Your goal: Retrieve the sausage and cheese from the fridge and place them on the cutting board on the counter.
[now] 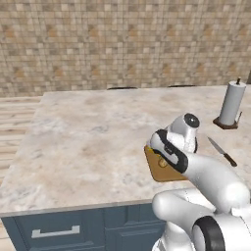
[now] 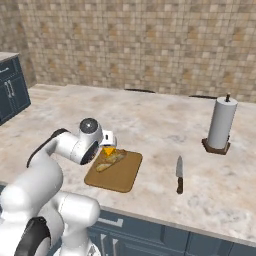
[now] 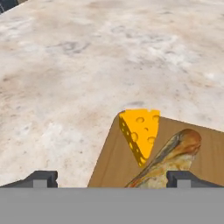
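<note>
The yellow-orange cheese [image 3: 140,129] wedge stands on the far left corner of the brown cutting board [image 3: 107,164], which lies on the beige counter [image 3: 65,65]. The tan sausage lies beside the cheese on the board. My gripper [image 3: 113,179] hangs open just above and behind the cheese, fingertips wide apart with nothing between them. From the right base view the cheese [image 2: 108,150] peeks out under my hand [image 2: 106,142], on the cutting board [image 2: 117,177]. The fridge is out of view.
A knife [image 2: 179,175] lies on the counter to the right of the board. A paper towel roll [image 2: 221,123] stands on its holder further back right. Dark blue cabinets [image 1: 73,228] run under the counter's front edge. A tiled wall [image 1: 122,39] closes the back.
</note>
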Motion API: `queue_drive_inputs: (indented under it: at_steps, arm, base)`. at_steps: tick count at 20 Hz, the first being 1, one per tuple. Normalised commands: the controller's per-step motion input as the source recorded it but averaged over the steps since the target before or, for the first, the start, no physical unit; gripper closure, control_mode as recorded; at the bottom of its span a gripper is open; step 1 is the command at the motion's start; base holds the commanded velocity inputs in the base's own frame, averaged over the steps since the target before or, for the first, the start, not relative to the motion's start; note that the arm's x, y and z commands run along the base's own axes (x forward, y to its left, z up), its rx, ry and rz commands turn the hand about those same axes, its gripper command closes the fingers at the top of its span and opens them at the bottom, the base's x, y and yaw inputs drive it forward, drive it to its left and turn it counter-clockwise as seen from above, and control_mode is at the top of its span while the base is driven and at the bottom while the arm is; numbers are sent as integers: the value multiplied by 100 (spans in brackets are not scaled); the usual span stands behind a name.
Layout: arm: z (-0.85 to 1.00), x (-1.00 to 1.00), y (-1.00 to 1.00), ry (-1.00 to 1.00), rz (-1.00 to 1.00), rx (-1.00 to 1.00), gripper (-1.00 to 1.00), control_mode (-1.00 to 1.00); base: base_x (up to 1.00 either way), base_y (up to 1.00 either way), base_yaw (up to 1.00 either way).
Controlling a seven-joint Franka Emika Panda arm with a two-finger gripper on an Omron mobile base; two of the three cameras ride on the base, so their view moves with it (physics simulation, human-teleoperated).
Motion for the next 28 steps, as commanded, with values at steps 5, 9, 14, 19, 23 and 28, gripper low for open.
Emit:
queue_drive_inputs:
  at_steps: [5,9,14,19,23,28]
  arm:
    - [44,-51,14,10,0,-1,-100,-100]
    - [21,-73,15,0,-2,0,-100,-100]
    - [13,-77,13,0,-4,0,-100,-100]
    - [19,-64,2,-2,-7,0,-100,-100]
    - [9,-57,0,0,-5,1,-100,-100]
    - [0,-8,0,0,0,0,-100,-100]
  base:
    - [0,0,0]
    - [0,0,0]
    - [0,0,0]
    - [0,0,0]
    - [0,0,0]
    - [0,0,0]
